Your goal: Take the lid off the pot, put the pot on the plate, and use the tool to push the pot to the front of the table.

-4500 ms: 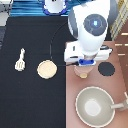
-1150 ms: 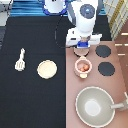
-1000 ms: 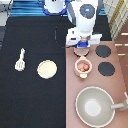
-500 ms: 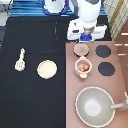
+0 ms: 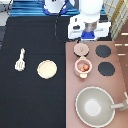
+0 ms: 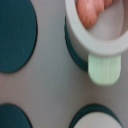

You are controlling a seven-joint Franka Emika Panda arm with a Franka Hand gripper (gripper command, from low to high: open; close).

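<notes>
The claw (image 5: pixel 90 36) hangs near the exterior view's twelve o'clock, above the brown stove panel (image 5: pixel 95 85), carrying nothing that shows, and whether it is released or clenched cannot be told. Just below it toward six o'clock the lid (image 5: pixel 81 49) lies on the panel, already off, touching or nearly touching the open pot (image 5: pixel 83 66), whose reddish inside shows; the pot looks light, stiff and smooth, likely best taken by its rim or a side tab (image 6: pixel 105 69). At nine o'clock of the pot, on the black surface (image 5: pixel 30 100), sit the plate (image 5: pixel 47 69) and, farther out, the tool (image 5: pixel 20 59).
</notes>
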